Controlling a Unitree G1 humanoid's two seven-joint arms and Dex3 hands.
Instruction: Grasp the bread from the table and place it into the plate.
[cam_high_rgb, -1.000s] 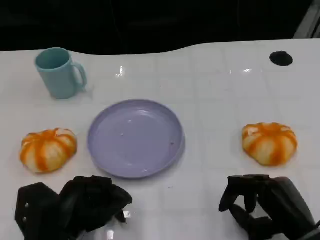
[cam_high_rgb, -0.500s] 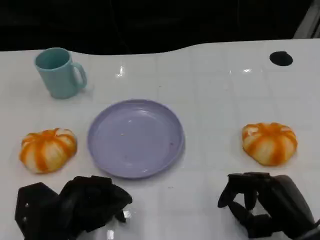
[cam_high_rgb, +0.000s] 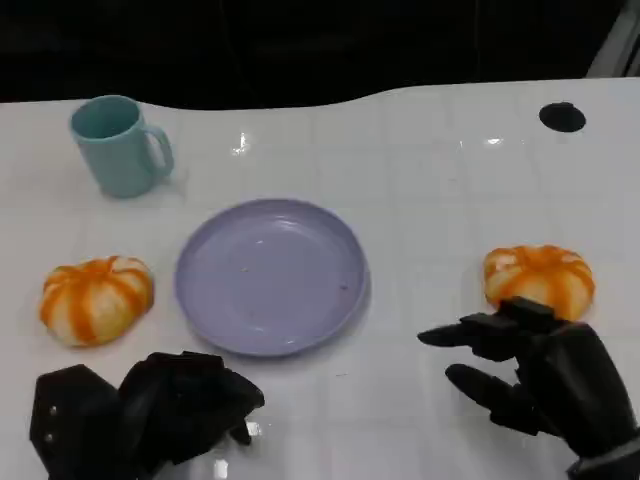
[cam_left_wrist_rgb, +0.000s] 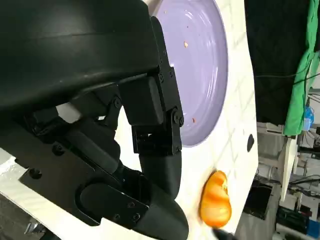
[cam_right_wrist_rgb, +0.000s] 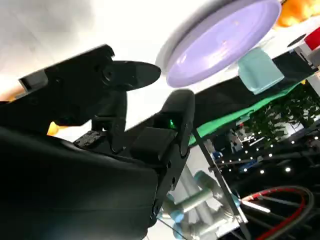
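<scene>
Right bread (cam_high_rgb: 539, 283) sits on table right of plate (cam_high_rgb: 271, 275), right hand (cam_high_rgb: 540, 380) just near of it w/ fingers spread, empty; prob. soft, light, squashable — cup gently around sides.

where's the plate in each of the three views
Head view: the plate lies at the middle of the table, between the two breads.
Left wrist view: the plate is past the left hand, along the top.
Right wrist view: the plate sits at the upper right, beyond the right hand.
Shared landmark: the mug beside the plate, also in the right wrist view.
</scene>
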